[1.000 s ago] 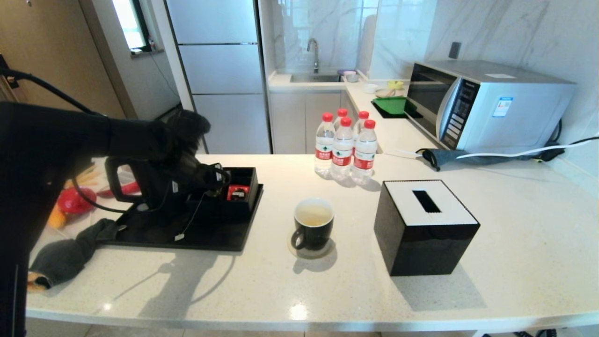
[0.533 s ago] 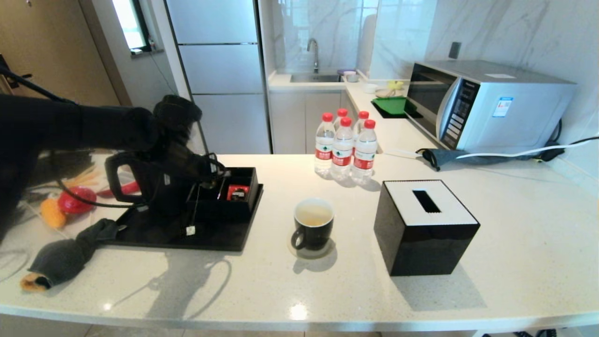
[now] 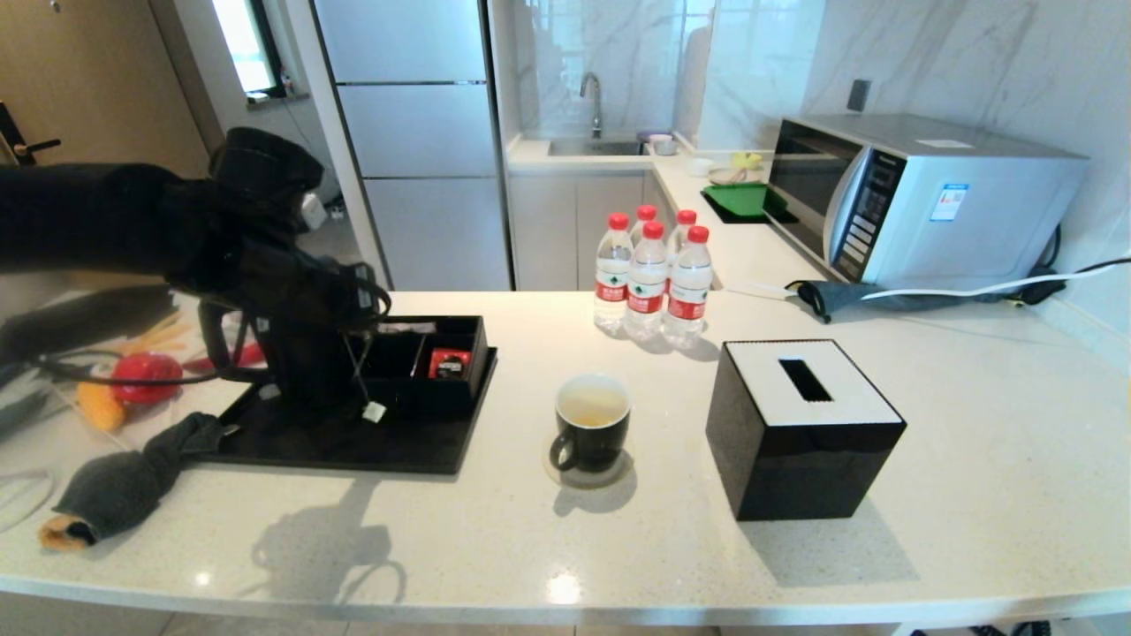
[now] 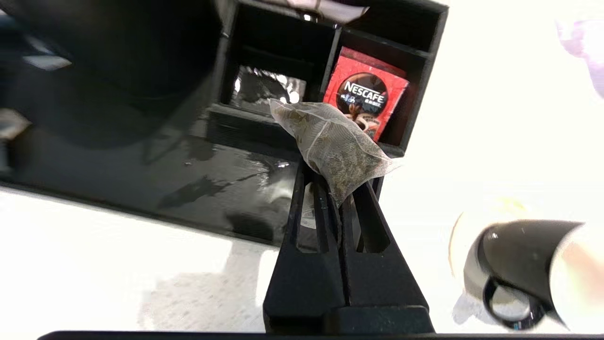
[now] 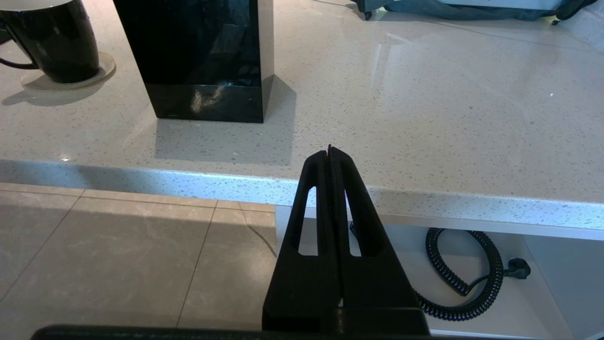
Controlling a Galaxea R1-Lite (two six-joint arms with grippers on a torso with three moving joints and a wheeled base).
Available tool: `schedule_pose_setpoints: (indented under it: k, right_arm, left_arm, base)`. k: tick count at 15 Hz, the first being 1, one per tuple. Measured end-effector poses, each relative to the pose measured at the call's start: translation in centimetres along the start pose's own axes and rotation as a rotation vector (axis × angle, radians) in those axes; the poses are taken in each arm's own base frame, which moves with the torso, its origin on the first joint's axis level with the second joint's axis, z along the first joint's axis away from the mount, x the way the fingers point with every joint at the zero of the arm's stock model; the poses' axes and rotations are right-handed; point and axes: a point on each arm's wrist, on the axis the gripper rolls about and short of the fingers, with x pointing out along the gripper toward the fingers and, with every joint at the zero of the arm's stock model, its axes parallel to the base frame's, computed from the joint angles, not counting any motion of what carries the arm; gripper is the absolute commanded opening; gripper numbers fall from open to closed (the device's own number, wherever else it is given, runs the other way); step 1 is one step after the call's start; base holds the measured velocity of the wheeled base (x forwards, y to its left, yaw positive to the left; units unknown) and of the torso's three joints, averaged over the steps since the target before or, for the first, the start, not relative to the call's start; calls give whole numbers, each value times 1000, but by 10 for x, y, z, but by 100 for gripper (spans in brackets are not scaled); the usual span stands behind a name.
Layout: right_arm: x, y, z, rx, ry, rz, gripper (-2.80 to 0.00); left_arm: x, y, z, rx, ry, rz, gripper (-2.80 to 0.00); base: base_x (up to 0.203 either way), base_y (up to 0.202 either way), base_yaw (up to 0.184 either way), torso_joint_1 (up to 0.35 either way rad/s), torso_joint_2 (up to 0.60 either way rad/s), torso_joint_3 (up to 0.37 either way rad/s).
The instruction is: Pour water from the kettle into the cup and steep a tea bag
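My left gripper (image 4: 337, 182) is shut on a corner of the grey-green tea bag (image 4: 332, 144), holding it above the black tray. In the head view this gripper (image 3: 358, 305) hangs in front of the kettle (image 3: 296, 371), and the bag's paper tag (image 3: 375, 412) dangles on its string. My arm covers most of the kettle; its loop handle (image 3: 208, 340) shows. The black cup (image 3: 591, 426) stands on a coaster to the right of the tray, with pale yellowish water (image 3: 591, 405) inside. My right gripper (image 5: 329, 151) is shut and empty, low at the counter's front edge.
A black compartment box (image 3: 459, 375) with a red packet (image 3: 449, 362) sits on the tray (image 3: 415, 450). Several red-capped bottles (image 3: 649, 278) stand behind the cup, and a black tissue box (image 3: 800, 428) to its right. A microwave (image 3: 919, 199) is far right and a dark cloth (image 3: 124, 481) near left.
My left arm has risen and drawn back to the left, away from the compartment box, carrying the tea bag. The tag now swings higher over the tray.
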Motion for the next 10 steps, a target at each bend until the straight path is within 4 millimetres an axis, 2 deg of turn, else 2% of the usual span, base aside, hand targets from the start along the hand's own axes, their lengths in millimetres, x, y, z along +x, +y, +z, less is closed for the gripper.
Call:
schedule_pose_setpoints:
  k: [7, 10]
  right_arm:
    - [0, 0, 0, 0, 0, 0, -280]
    - [0, 0, 0, 0, 0, 0, -280]
  left_arm:
    - [-58, 12, -16, 97, -256, -85, -280]
    - [-77, 10, -22, 110, -293, -116, -280]
  base:
    - [0, 0, 0, 0, 0, 0]
    - [0, 0, 0, 0, 0, 0]
